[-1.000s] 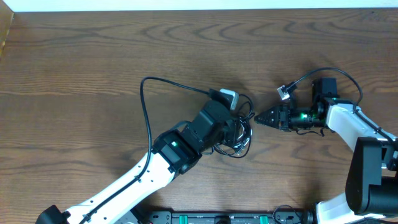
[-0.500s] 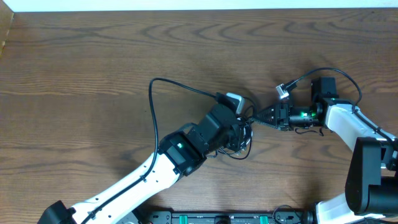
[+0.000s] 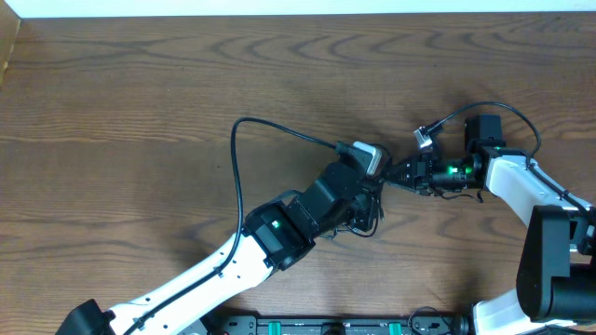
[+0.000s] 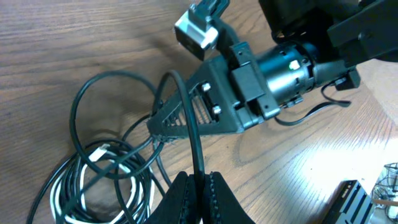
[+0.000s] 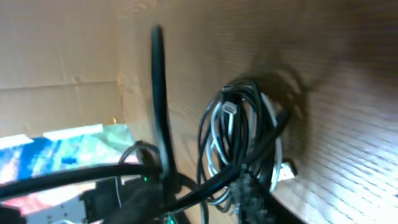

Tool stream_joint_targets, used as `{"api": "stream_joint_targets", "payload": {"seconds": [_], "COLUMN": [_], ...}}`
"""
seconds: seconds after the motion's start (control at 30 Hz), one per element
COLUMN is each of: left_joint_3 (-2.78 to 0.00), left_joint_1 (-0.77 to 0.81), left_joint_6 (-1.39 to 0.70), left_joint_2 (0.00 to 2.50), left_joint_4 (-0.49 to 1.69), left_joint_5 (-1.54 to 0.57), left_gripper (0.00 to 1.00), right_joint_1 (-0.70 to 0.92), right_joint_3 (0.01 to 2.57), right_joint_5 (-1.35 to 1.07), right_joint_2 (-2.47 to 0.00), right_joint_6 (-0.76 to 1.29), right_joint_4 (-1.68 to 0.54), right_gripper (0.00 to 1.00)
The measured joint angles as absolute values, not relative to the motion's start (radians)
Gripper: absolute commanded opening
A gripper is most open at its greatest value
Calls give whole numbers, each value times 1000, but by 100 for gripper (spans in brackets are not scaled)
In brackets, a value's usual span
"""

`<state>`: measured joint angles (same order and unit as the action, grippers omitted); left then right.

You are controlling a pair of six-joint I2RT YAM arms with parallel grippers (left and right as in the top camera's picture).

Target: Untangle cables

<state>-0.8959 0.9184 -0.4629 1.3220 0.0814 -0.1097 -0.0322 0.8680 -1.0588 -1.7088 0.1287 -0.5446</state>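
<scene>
The cables (image 3: 361, 216) lie as a small bundle of black loops mid-table, between the two arms. In the left wrist view the bundle (image 4: 106, 177) shows several black cords and one white cord (image 4: 99, 155). My left gripper (image 4: 200, 186) is shut on one black cable (image 4: 186, 118) that rises out of the bundle; from overhead the left gripper (image 3: 365, 184) sits just above the coil. My right gripper (image 3: 384, 177) points left into the same spot. Its tips (image 4: 155, 123) are closing at the cords, with a black cable (image 5: 249, 165) crossing between its fingers. The right wrist view is blurred.
A thicker black lead (image 3: 237, 158) arcs off the left arm to a grey plug (image 3: 370, 154). A similar lead with a silver plug (image 3: 425, 138) loops over the right arm. A dark rail (image 3: 335, 326) runs along the near edge.
The left arm has moved right and slightly toward the near edge, carrying its cable toward the right gripper. The right gripper's jaws have narrowed around the cords.
</scene>
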Motion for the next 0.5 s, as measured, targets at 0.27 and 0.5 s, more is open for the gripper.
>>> {"api": "stream_joint_targets", "payload": {"seconds": [0.27,0.5], "left_joint_3": [-896,-896], "left_joint_1": [918,918], "left_joint_6": [-463,-463], "left_joint_2": [1290,1169], "left_joint_4": [45,45], "left_joint_5": [-110,-110], "left_gripper": [8,8], "right_joint_1": [-32,-32], "right_joint_3": [868,868], "right_joint_5": [-993,-979], "right_joint_2": [-1709,-1709], "right_joint_6": [158,161], "right_joint_4": [-544,-544], "right_gripper": [26,26]}}
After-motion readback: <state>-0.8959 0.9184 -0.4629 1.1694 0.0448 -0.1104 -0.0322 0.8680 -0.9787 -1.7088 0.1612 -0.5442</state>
